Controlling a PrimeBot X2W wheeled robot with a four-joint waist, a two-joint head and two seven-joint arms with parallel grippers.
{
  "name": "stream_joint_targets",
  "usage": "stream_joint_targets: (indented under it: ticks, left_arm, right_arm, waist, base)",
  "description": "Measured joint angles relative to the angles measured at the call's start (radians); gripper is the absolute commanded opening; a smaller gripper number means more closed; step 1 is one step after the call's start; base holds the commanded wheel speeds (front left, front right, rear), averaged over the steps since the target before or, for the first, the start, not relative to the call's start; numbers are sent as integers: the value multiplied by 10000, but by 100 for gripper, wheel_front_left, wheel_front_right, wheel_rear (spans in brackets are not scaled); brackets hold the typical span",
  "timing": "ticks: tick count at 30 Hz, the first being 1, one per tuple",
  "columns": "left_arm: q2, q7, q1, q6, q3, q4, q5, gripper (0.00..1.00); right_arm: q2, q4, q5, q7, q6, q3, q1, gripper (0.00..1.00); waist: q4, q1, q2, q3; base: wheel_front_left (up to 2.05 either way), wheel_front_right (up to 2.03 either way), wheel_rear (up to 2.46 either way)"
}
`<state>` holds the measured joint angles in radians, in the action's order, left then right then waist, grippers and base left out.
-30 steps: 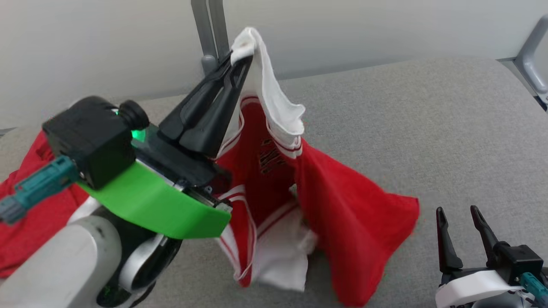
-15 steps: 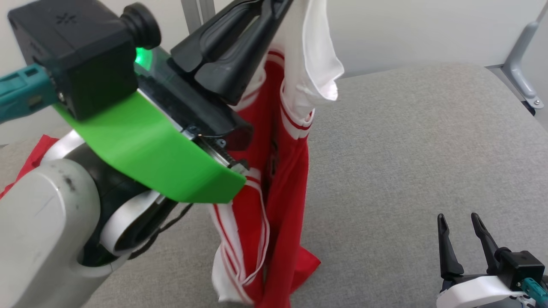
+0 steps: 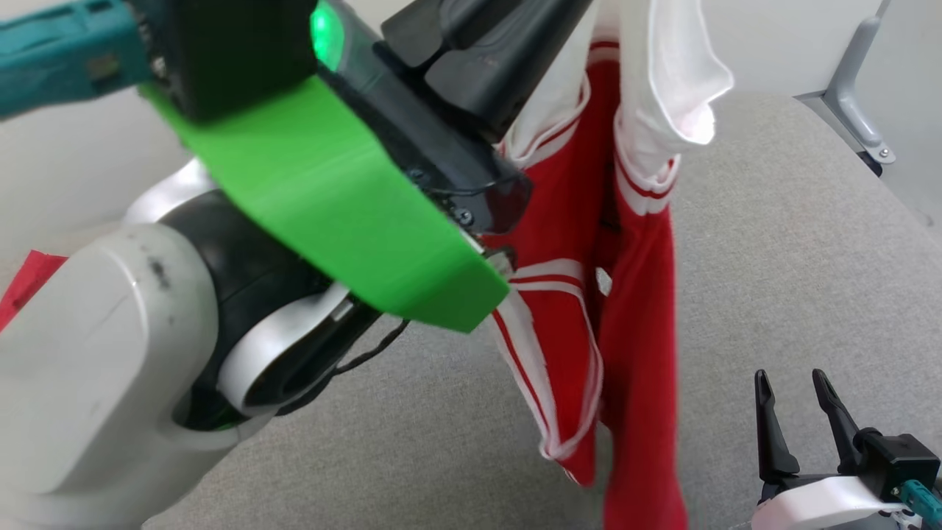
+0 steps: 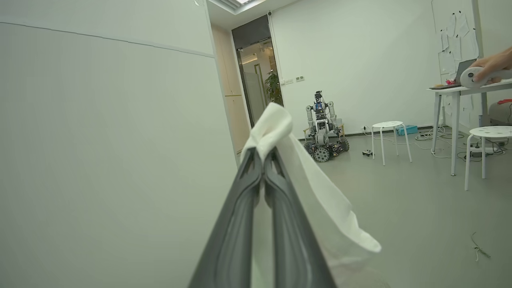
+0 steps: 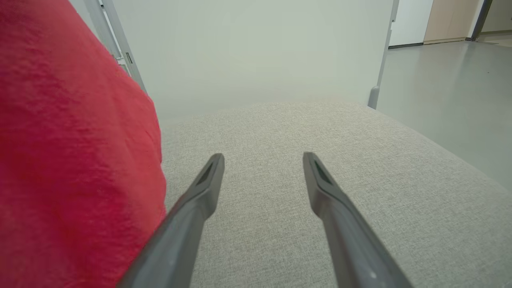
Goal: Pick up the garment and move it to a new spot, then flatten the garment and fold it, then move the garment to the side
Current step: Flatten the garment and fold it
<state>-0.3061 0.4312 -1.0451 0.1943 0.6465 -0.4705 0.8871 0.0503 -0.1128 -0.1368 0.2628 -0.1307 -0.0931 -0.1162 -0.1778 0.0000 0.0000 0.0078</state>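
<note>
Jaws of left gripper point(image 4: 263, 157) clamped on white edge of red garment point(image 3: 636, 316), hanging mid-scene over grey cushion point(image 3: 795, 250); right gripper point(image 3: 791, 379) open, empty, near right; pickup done, with placing, flattening, folding and moving aside judged outstanding.

Head view looks steeply down, close on the grey cushion point(image 3: 773, 243) and garment point(image 3: 640, 309). Right wrist view skims low over both, garment at frame left — left wrist view faces out across the room's floor point(image 4: 400, 192).
</note>
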Motion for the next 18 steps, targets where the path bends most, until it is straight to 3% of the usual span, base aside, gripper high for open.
stream_joint_targets:
  ticks: [9, 15, 18]
  left_arm:
    - [314, 215, -375, 196, 454, 1958, -313, 0]
    - [48, -305, -918, -23, 579, 4974, -1114, 0]
    - [224, -963, -1265, -301, 556, 6796, -1383, 0]
  right_arm:
    - [0, -75, -458, 0, 0, 291, 630, 100]
    - [2, -190, -819, 0, 0, 644, 1336, 100]
    - [4, -257, -1012, 0, 0, 815, 1671, 100]
  waist:
    - [-196, 0, 0, 767]
    - [-575, 0, 0, 1489]
    - [-847, 0, 0, 1863]
  base:
    - [0, 0, 0]
    - [0, 0, 0]
    - [0, 0, 0]
